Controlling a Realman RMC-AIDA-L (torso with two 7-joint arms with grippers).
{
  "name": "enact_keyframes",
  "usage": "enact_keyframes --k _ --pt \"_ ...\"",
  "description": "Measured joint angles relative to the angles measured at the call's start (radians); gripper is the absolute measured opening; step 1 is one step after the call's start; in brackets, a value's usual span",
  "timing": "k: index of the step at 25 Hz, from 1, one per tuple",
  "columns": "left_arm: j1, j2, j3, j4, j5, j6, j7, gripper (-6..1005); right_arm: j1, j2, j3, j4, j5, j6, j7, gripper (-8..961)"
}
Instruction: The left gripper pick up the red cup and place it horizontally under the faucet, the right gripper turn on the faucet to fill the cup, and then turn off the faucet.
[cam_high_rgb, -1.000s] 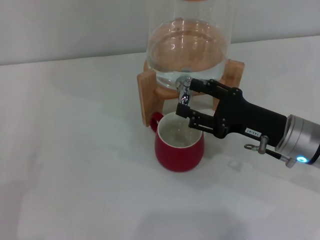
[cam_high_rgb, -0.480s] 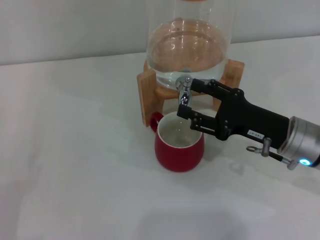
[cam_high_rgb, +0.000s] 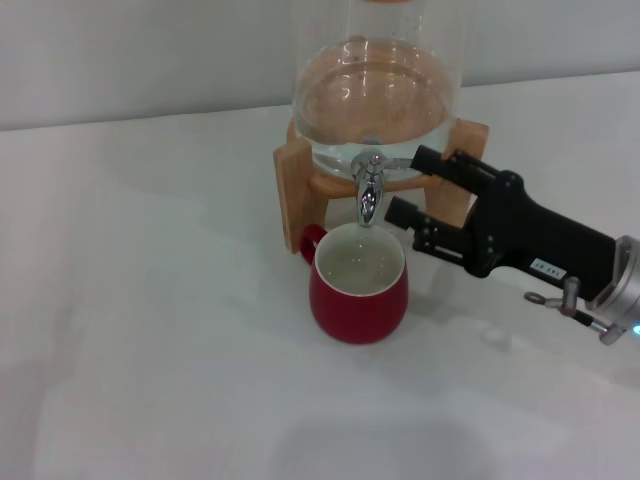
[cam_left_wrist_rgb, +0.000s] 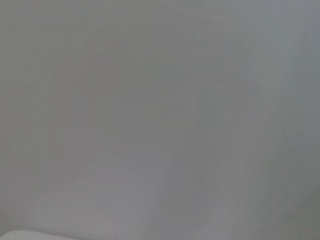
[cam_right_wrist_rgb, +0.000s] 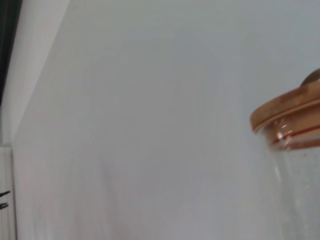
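The red cup (cam_high_rgb: 358, 292) stands upright on the white table, directly below the faucet (cam_high_rgb: 368, 190), with its handle toward the wooden stand and liquid showing inside. My right gripper (cam_high_rgb: 410, 185) is just right of the faucet, open, its two black fingers apart and touching nothing. One fingertip (cam_high_rgb: 425, 157) is level with the faucet's top, the other lies lower, near the cup's rim. My left gripper is out of the head view, and the left wrist view shows only a plain grey surface.
The glass dispenser (cam_high_rgb: 375, 90) sits on a wooden stand (cam_high_rgb: 296, 190) at the back of the table (cam_high_rgb: 150, 300). Its wooden lid (cam_right_wrist_rgb: 287, 117) shows in the right wrist view against a pale wall.
The right gripper has drawn back to the right, away from the faucet its fingers were around. The cup has not moved.
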Motion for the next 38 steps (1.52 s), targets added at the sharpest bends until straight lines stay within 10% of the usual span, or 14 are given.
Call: enact_keyframes --k 28,38 --pt "-0.029 0.005 -0.056 0.025 -0.032 -0.008 0.003 879 -0.029 -0.032 0.350 0.007 -0.007 0.123 -0.002 791" --pt "-0.060 0.006 -0.073 0.064 -0.113 -0.010 0.003 879 -0.016 -0.003 0.544 -0.007 0.000 0.255 -0.070 791"
